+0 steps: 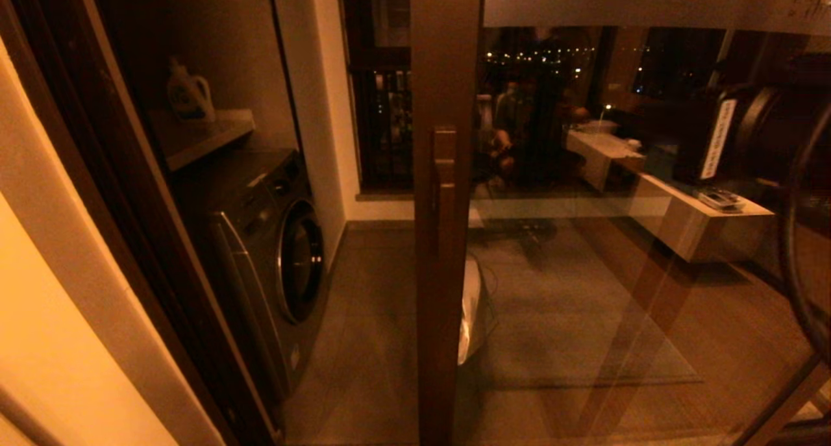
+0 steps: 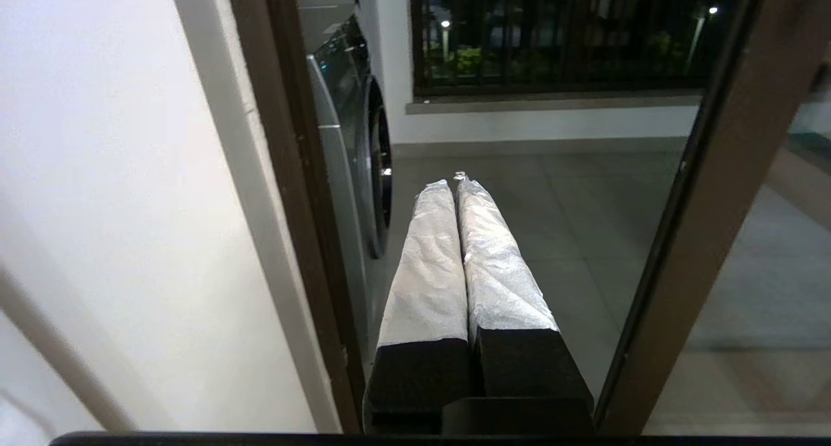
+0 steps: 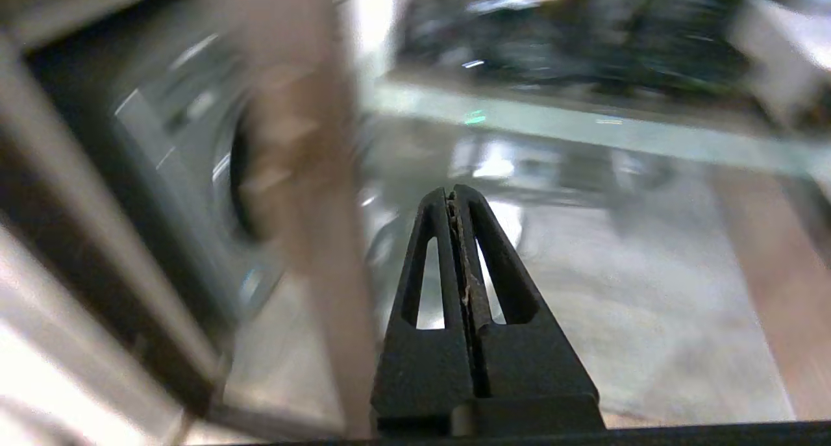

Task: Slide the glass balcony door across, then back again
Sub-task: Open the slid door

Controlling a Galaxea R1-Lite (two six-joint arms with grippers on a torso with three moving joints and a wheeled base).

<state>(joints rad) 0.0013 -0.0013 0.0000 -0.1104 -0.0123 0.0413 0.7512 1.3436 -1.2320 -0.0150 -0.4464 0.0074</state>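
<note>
The glass balcony door [image 1: 584,271] stands partly slid over, its brown stile [image 1: 445,303] mid-view and its blocky wooden pull handle [image 1: 445,173] on that stile. A frosted band [image 1: 649,1] runs along the top of the glass. In the left wrist view my left gripper [image 2: 454,183] is shut, empty, white-wrapped, and points through the gap between the dark jamb [image 2: 292,173] and the door stile [image 2: 707,225], touching neither. In the blurred right wrist view my right gripper [image 3: 452,193] is shut on nothing, with the door stile [image 3: 305,173] beside it.
Through the opening a grey washing machine [image 1: 285,251] stands under a shelf with a detergent bottle [image 1: 189,95]. A dark window with railing bars [image 1: 383,108] lies beyond. A cream wall [image 1: 52,316] flanks the jamb. A dark arm part and a cable loop [image 1: 795,251] sit at the right edge.
</note>
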